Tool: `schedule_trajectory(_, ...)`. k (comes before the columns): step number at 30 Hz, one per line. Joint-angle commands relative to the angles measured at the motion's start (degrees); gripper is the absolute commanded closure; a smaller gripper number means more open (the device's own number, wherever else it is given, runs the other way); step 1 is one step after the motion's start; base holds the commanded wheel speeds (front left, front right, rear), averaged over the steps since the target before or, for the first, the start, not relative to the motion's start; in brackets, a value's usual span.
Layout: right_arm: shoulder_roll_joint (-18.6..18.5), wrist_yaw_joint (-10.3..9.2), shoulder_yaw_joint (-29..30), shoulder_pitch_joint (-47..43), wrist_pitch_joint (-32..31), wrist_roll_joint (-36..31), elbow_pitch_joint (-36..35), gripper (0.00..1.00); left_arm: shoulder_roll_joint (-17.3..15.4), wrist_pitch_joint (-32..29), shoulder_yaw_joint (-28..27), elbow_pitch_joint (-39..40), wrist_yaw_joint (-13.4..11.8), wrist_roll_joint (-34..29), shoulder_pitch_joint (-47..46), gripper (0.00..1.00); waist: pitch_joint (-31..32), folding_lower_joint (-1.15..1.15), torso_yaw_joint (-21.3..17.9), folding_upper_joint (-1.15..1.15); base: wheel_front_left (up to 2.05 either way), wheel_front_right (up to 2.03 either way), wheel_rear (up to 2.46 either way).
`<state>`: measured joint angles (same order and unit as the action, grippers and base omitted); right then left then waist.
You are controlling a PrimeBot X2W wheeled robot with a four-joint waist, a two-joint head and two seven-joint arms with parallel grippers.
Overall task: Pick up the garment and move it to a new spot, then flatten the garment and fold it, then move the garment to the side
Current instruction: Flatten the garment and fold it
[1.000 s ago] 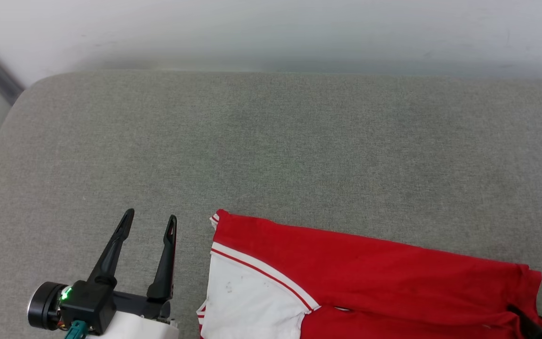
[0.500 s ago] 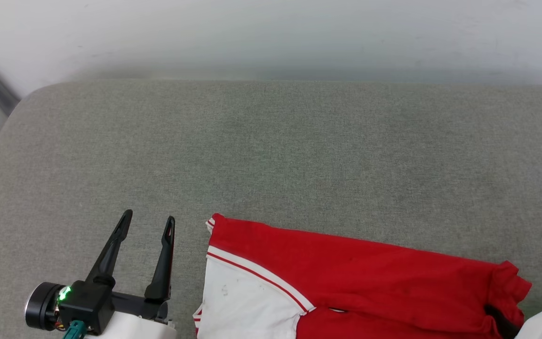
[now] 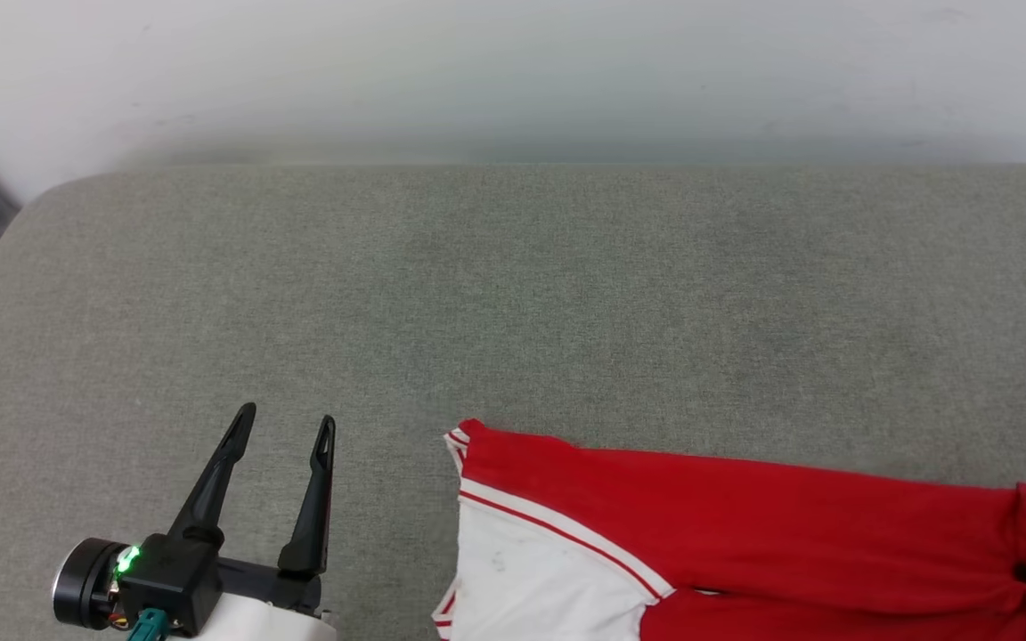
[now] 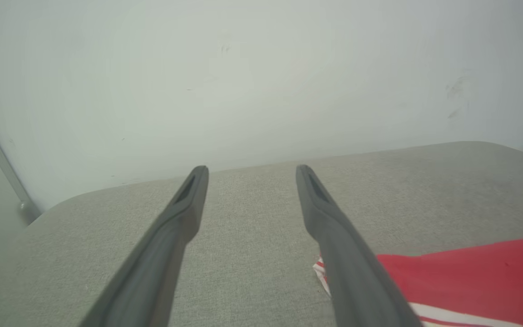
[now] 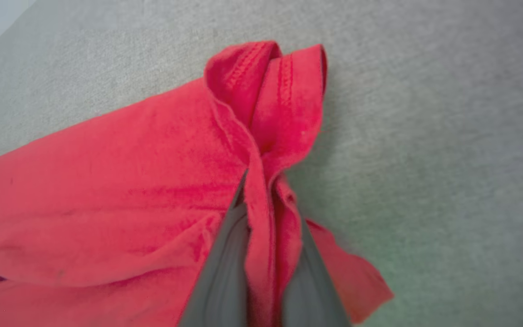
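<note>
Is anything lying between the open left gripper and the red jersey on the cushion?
Nothing visible: only bare grey cushion lies between the left gripper and the jersey, white sleeve nearest. The right gripper is shut on its red hem.

One garment (image 3: 745, 516); two claws, left claw (image 3: 288, 414) and right claw (image 5: 266, 195); one grey cushion (image 3: 513, 294).

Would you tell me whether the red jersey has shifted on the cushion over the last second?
Yes. The jersey now lies farther right of the grey cushion's left edge.

On the cushion (image 3: 513, 294), the garment (image 3: 745, 525) lies right of the left pincer (image 3: 288, 414).
</note>
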<state>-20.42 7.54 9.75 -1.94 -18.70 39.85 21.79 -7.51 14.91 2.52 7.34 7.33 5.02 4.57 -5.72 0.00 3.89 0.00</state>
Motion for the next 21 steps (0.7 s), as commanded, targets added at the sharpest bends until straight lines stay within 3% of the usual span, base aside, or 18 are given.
schedule_trajectory(1, -1.04, -0.10, 0.85, 1.12, 0.53, -0.98, 0.35, 1.00, 0.05, 0.40, -0.09, -0.06, 0.07, -0.31, 0.49, 0.00, 0.06, 0.00, -0.17, 0.00, 0.00, 0.00, 0.00)
schedule_trajectory(10, -1.00, -0.08, 1.49, 1.55, -0.88, -3.16, -2.14, 1.00, 0.05, 0.40, 0.02, -0.64, 0.12, -0.04, 1.14, 0.00, 1.87, 0.00, -0.76, 0.00, 0.00, 0.00, 0.00)
schedule_trajectory(21, 2.54, -0.06, -4.20, -3.02, -8.39, -2.35, -17.43, 1.00, -0.28, 0.40, 0.38, -0.66, 0.14, 0.46, 2.49, 0.00, 4.09, 0.00, -0.65, 0.00, 0.00, 0.00, 0.00)
